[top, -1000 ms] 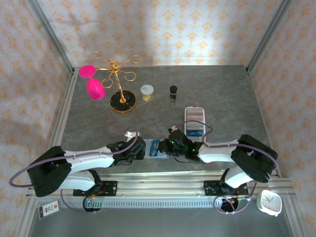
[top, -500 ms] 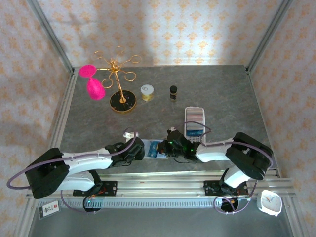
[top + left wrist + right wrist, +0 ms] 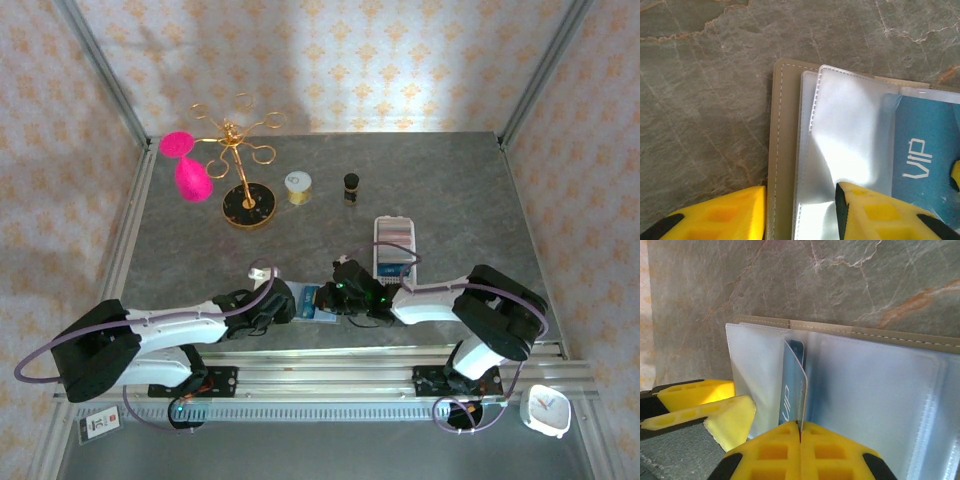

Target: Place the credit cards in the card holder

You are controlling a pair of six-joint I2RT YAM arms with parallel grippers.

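The grey-green card holder (image 3: pixel 316 301) lies open near the table's front edge, its clear sleeves (image 3: pixel 850 130) facing up. My right gripper (image 3: pixel 800 427) is shut on a blue card marked VIP (image 3: pixel 794 385), held on edge. The card's far end sits inside a sleeve pocket of the holder (image 3: pixel 880 390). My left gripper (image 3: pixel 800 200) is open and straddles the holder's left edge, one finger on the table and the other on a sleeve. Its fingers (image 3: pixel 695 390) appear at the left of the right wrist view. More cards (image 3: pixel 395 238) lie in the white tray (image 3: pixel 378 232).
A gold jewellery stand (image 3: pixel 246 205) with pink pieces (image 3: pixel 186 165) stands at the back left. A small yellowish roll (image 3: pixel 297 186) and a dark little bottle (image 3: pixel 351 186) sit mid-back. A white clock (image 3: pixel 545 410) lies beyond the front rail, right.
My right gripper has moved only slightly, still at the holder with the blue card. The left gripper has hardly shifted.
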